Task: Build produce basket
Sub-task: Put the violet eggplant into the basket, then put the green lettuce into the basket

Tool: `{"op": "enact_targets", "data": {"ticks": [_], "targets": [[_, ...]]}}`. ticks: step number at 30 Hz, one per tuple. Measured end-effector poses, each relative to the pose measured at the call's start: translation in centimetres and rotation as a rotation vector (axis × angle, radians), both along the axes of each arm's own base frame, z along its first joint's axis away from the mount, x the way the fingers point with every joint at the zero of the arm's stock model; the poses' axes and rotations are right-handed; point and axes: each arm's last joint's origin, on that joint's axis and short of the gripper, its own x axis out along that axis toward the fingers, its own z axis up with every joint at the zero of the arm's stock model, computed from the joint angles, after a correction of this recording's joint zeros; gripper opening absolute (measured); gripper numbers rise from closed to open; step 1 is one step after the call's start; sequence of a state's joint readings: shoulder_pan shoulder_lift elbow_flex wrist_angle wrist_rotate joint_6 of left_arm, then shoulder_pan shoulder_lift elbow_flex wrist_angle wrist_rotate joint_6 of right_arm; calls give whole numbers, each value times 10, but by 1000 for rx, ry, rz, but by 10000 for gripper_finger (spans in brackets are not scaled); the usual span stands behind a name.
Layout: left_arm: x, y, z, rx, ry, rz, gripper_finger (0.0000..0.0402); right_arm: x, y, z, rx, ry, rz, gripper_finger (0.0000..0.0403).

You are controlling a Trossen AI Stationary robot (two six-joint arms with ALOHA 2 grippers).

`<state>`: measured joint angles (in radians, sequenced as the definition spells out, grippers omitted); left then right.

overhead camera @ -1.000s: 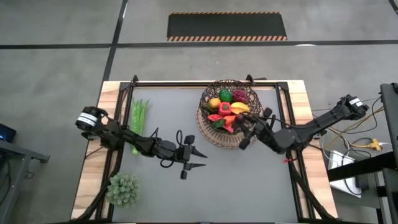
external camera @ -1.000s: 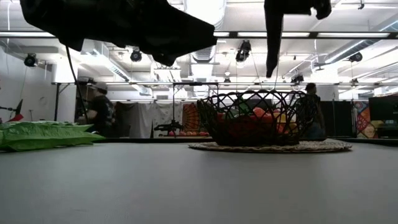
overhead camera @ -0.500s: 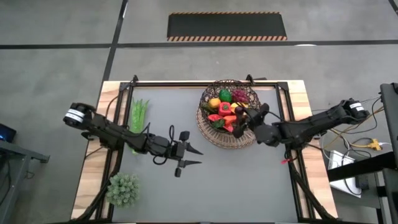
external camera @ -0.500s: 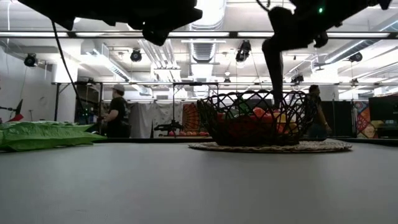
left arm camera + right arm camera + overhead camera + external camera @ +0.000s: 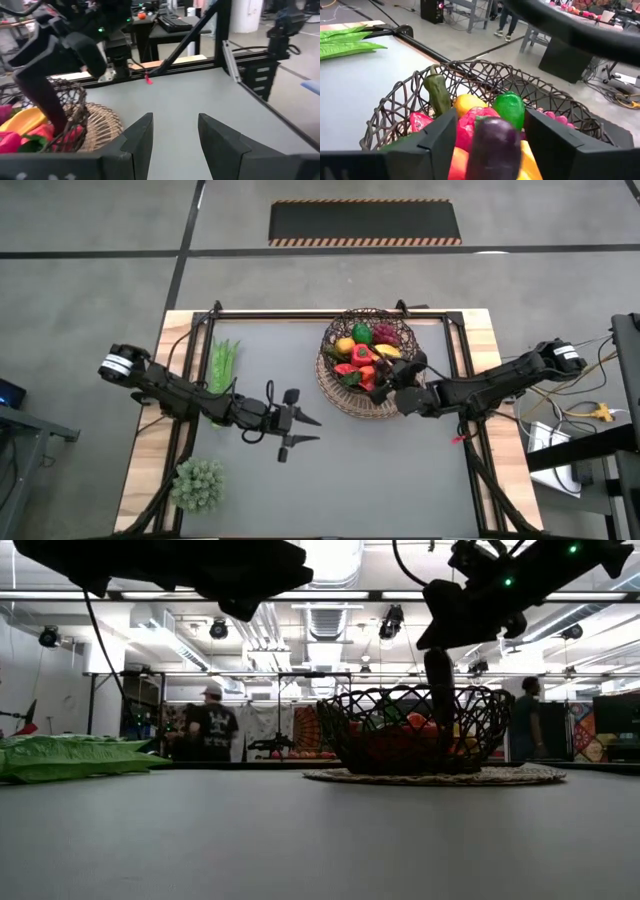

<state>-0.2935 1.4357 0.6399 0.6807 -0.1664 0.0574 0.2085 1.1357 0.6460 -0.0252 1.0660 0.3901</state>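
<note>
Over the fruit-filled basket (image 5: 367, 360) at the table's back edge, the right gripper (image 5: 487, 131) had parted its fingers around a dark eggplant (image 5: 492, 145), best released low onto the pile, while the left gripper (image 5: 300, 430) waited open mid-table.

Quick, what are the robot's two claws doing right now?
Left gripper: open, holding nothing, above the bare table.
Right gripper: open over the basket, the eggplant between its fingers, not squeezed.

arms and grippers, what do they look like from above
Both arms are dark, slim and jointed, with a pale silver-white collar near each base and loose black cables along them. The left gripper and right gripper each end in two dark tapered fingers.
</note>
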Motion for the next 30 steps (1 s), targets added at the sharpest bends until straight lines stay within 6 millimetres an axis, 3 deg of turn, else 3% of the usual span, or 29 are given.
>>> {"op": "enact_targets", "data": {"ticks": [5, 15, 21, 30], "targets": [[0, 1, -1, -23, 12, 52, 139, 0, 0, 2, 2, -7, 0, 249], [-2, 4, -7, -70, 52, 150, 139, 2, 3, 26, 37, -38, 113, 286], [-3, 5, -12, -114, 103, 193, 139, -2, 6, 32, 26, -17, 173, 281], [-14, 13, -36, -257, 335, 456, 139, -15, 33, 44, 23, 26, 478, 254]]}}
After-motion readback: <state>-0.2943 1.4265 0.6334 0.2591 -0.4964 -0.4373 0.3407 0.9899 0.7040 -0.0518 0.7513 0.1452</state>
